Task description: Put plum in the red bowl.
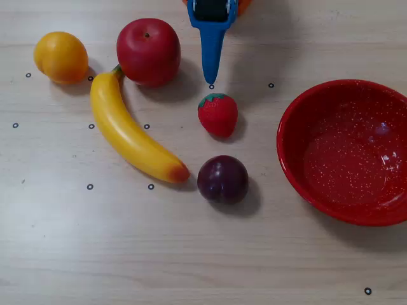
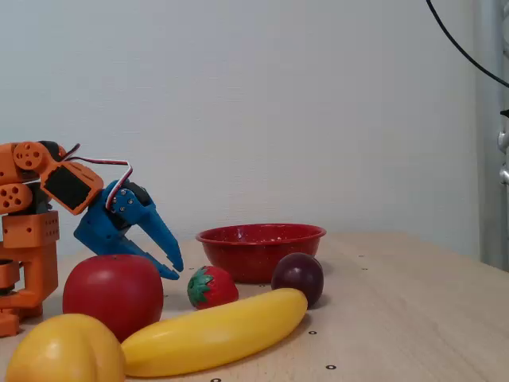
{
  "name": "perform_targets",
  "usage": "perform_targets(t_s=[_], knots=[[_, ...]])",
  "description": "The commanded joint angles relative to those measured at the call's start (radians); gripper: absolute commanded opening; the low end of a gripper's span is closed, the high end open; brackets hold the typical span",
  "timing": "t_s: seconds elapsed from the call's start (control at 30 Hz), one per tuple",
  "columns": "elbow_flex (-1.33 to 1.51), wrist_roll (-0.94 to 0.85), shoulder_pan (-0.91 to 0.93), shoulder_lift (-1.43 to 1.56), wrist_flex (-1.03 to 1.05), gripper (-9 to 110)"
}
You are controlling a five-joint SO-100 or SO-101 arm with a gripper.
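The dark purple plum (image 1: 222, 179) lies on the wooden table, left of the red bowl in the overhead view, and shows in the fixed view (image 2: 297, 276) too. The speckled red bowl (image 1: 294, 114) stands empty at the right edge; the fixed view (image 2: 258, 248) shows it behind the fruit. My blue gripper (image 1: 211, 79) hangs at the top centre, tips together and empty, just above the strawberry and well short of the plum. In the fixed view the gripper (image 2: 175, 270) points down near the table, beside the apple.
A strawberry (image 1: 218, 114) lies between gripper and plum. A red apple (image 1: 148, 51), a banana (image 1: 130, 133) and an orange-yellow fruit (image 1: 61, 57) lie to the left. The orange arm base (image 2: 28, 239) stands at the fixed view's left.
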Motion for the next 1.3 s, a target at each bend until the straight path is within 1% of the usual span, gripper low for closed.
perform_targets(t_s=[0.0,0.37,0.53,0.9,1.13,1.27], knots=[[0.006,0.02,0.034,0.011,-0.008,0],[0.005,0.028,0.038,0.011,-0.006,0],[-0.049,0.044,0.058,-0.014,0.037,0],[-0.353,0.167,0.15,-0.229,0.158,0],[-0.578,0.192,0.187,-0.443,0.213,0],[-0.759,0.187,0.196,-0.629,0.245,0]])
